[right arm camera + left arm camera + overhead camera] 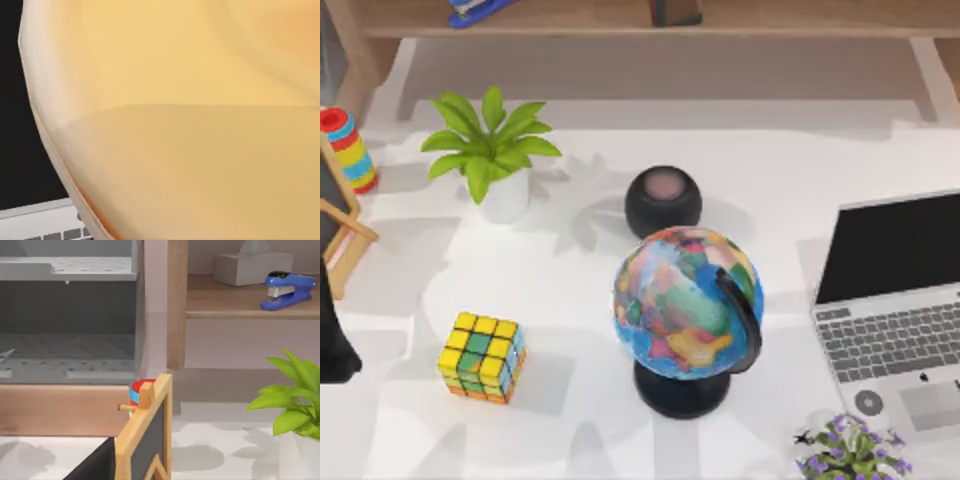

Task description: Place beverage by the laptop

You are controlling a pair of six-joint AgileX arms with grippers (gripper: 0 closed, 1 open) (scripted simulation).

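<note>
Plainly, whether the right hand is open, closed or gripping anything cannot be told, and the same goes for the left hand; the right wrist view looks at a beverage [200, 125] very close up, a smooth, translucent amber-yellow body with a curved edge, and behind it are the black screen and a strip of the silver-grey deck and keys of the laptop [895, 320]; whether the beverage touches anything I cannot tell.

The surface [570, 290] is white and matte; the laptop stands open at its right edge, with grey keys and a pale trackpad. Near the middle a glossy, many-coloured globe [686, 303] sits on a black round base, and just behind it is a black, rounded speaker [663, 200]. A coloured puzzle cube [482, 356] lies to the left, well apart from the globe; a leafy green plant [492, 150] in a white pot stands farther back. Purple flowers [850, 450] are at the front right; stacked coloured rings [350, 150] and a wooden-framed chalkboard easel [147, 435] are at the far left.

Behind the surface runs a wooden shelf [250, 302] carrying a blue stapler [287, 289].
</note>
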